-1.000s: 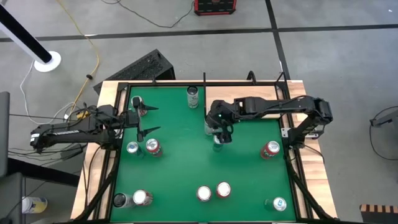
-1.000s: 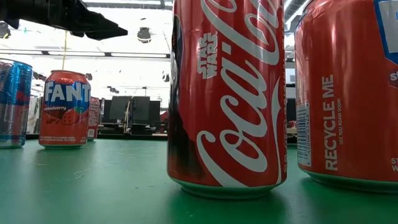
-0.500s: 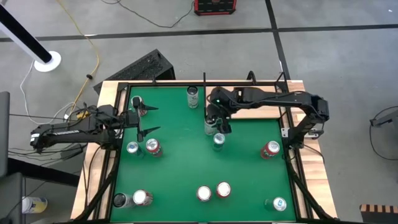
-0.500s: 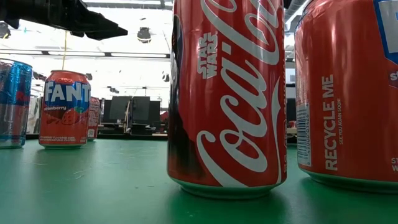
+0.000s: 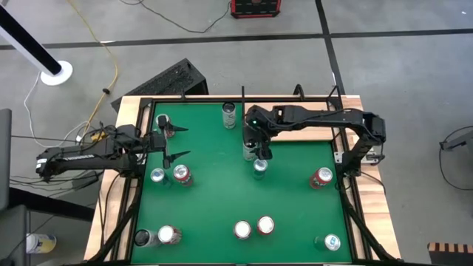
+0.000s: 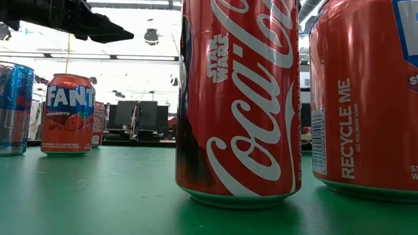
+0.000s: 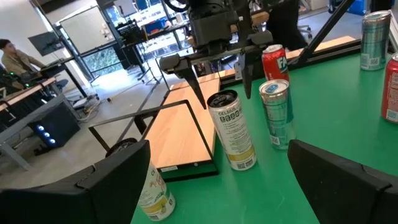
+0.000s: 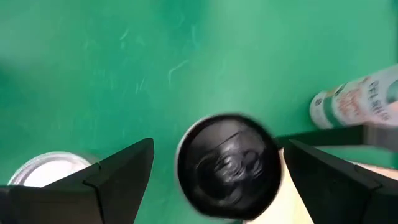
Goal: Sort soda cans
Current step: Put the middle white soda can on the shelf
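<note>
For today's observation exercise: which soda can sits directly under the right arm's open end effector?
The black-topped Celsius can, framed between the right end effector's spread fingers. Its dark lid sets it apart from the silver-topped can standing beside it.

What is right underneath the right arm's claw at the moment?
A black-topped can stands between the open right gripper fingers, a silver-topped can beside it on the green mat. Its label reads Celsius.

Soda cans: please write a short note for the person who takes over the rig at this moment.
Right gripper: open, hovering just above the black-topped Celsius can mid-table, beside a teal can; nothing gripped.
Left gripper: open, waiting at the table's left side.
Other cans stand scattered, for example a red can at the right.
Done: no finished groups visible.
Left: probably grasp the Celsius can, then continue sorting.
</note>
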Motion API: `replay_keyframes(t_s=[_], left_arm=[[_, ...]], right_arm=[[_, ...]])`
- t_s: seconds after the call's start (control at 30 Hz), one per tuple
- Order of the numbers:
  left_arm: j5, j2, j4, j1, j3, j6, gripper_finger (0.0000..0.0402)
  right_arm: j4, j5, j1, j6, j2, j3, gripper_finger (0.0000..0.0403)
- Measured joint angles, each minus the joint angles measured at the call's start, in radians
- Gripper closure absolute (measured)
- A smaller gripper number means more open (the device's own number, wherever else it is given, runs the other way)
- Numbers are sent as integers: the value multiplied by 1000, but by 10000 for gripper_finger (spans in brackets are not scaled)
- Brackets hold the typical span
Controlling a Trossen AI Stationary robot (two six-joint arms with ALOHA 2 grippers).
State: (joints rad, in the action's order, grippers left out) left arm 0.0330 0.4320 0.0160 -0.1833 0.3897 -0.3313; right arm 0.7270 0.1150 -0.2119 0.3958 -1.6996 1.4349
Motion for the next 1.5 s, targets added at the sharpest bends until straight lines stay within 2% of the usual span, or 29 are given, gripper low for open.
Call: replay_keyframes(t_s=[0.3, 0.6, 0.8, 1.03, 1.2, 1.5], left_arm=[[0, 0, 0, 0, 0, 0, 33], [5, 0, 1, 0, 0, 0, 33], [5, 0, 5, 0, 0, 3, 33], [5, 0, 5, 0, 0, 3, 33], [5, 0, 5, 0, 0, 5, 33], [4, 0, 14, 0, 0, 13, 33]], right_arm=[[-2, -9, -8, -3, -22, 0, 30], [8, -47, -8, -67, -21, 0, 121], [28, -75, 14, -228, -21, 11, 121], [33, -219, 82, -398, -21, 14, 106], [27, -226, 88, -512, -21, 14, 103], [24, -223, 85, -504, -21, 15, 84]])
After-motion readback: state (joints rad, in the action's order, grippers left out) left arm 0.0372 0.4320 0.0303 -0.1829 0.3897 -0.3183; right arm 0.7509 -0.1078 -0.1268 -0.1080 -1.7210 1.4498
